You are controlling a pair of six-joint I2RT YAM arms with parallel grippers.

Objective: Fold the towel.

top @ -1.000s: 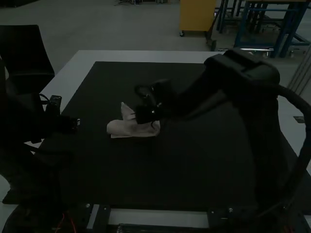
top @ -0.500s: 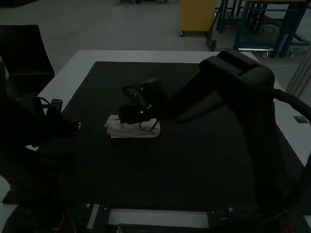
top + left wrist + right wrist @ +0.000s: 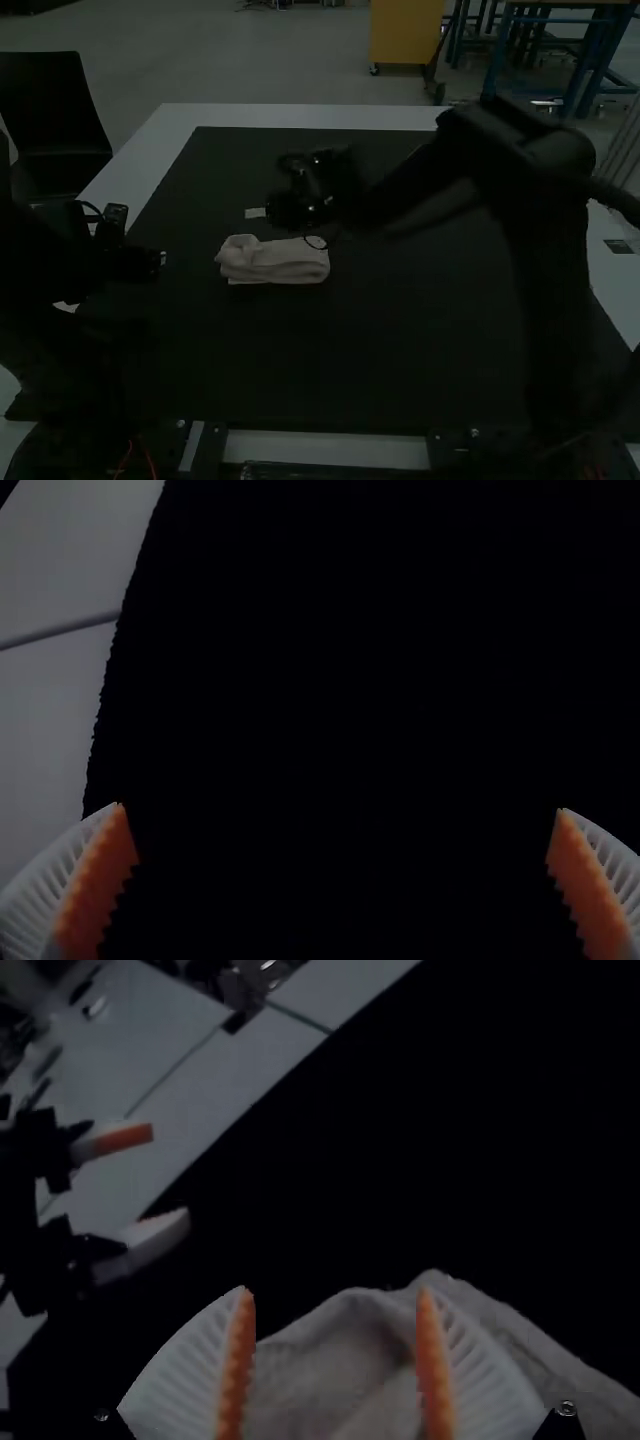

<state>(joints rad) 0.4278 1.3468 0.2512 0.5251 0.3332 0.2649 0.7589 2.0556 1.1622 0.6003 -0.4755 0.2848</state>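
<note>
With twelve o'clock at the far edge of the table (image 3: 300, 116), the towel (image 3: 285, 262) lies on the black mat (image 3: 400, 350), toward ten o'clock from its middle. It is folded into a narrow, soft bundle, its length running roughly from nine to three, with a rumpled rise at the nine o'clock end. The light is poor, so I can't fairly say how many layers it has.

The right arm (image 3: 545, 270) stands at about four o'clock and reaches across the middle. Its right gripper (image 3: 256, 213) hangs beyond the towel, at about twelve o'clock from it and apart from it. In the right wrist view its ribbed fingers (image 3: 236, 1370) stand parted, gripping nothing, with wrinkled cloth in sight past them.

The left arm (image 3: 50, 330) stands at about eight o'clock. Its left gripper (image 3: 162, 259) is at nine o'clock from the towel, well apart from it, fingers spread wide and empty above the mat
</note>
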